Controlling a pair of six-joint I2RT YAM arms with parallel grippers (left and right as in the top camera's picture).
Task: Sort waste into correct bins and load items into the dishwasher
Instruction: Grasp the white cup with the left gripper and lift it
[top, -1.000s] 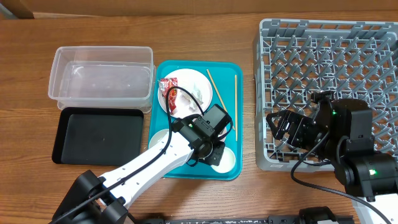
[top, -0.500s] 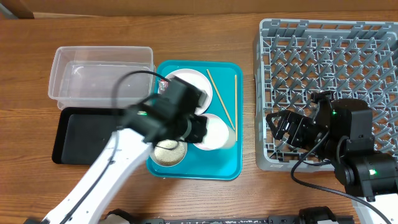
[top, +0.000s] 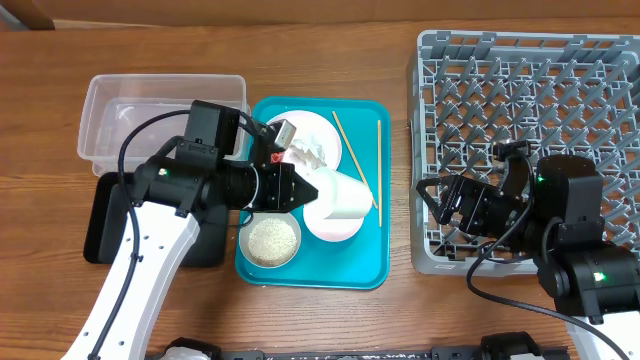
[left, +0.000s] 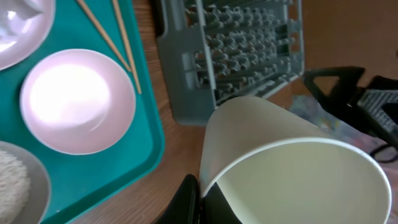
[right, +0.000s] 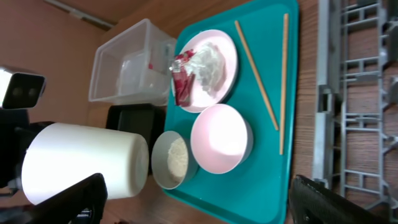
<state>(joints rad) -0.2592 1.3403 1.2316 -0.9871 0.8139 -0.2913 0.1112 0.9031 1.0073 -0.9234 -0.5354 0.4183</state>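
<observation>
Now the left end effector (top: 308, 189) is pinched tight on the rim of the white cup (top: 346, 194). The cup lies tipped on its side in the air, its mouth toward that arm, above the pink bowl (top: 335, 226) on the teal tray (top: 360, 272). The right end effector (top: 433, 206), fingers spread and holding nothing, hovers at the grey dish rack's (top: 520, 90) front left corner, apart from the cup.

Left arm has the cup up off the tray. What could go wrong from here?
The left gripper pinches the white cup only at its rim, tilted; it could slip onto the pink bowl. The open right gripper hangs over the edge of the dish rack, possibly blocking the way in.
</observation>
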